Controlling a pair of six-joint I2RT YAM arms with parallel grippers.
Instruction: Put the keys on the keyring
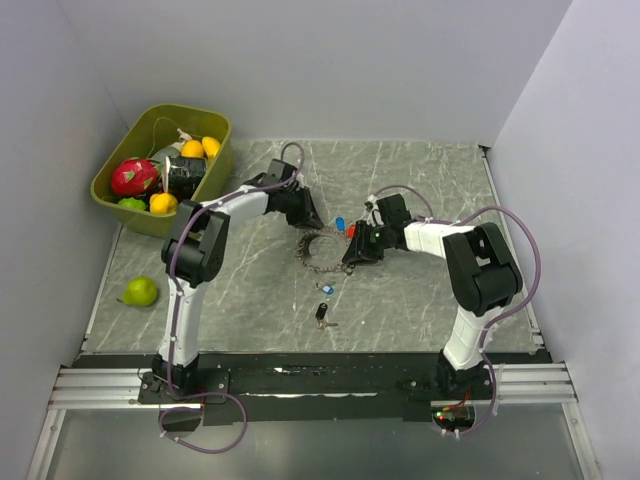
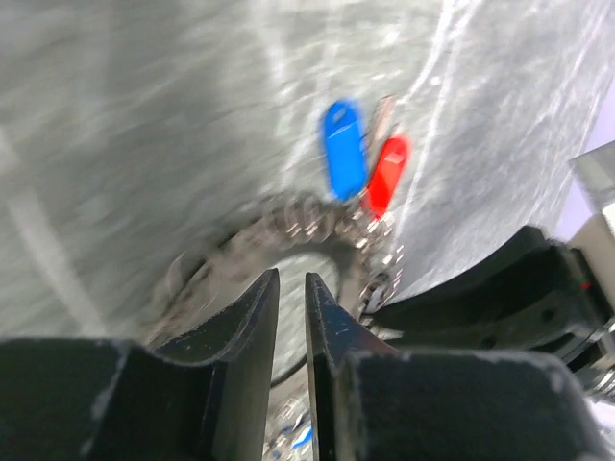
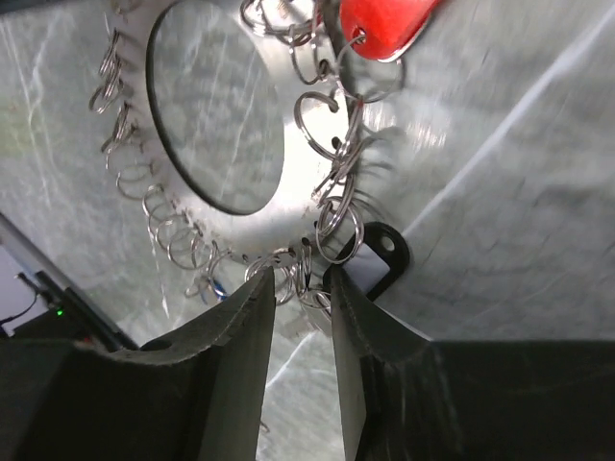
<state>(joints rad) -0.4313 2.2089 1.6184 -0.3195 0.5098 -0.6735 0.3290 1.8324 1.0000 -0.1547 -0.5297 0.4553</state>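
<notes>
Silvery keyring loops, mid-table, sit pinched in the right gripper; the left gripper has fingers nearly meeting over its far edge, grip unclear. Likely steadying the ring; next, 1 arm must fetch the near dark key.

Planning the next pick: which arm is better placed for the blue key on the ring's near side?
Right, likely: right gripper is nearer the blue key; left gripper sits across the keyring.

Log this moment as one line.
left gripper: narrow, over keyring | right gripper: pinching keyring rim | red key, blue key: at ring | dark key: loose
</notes>
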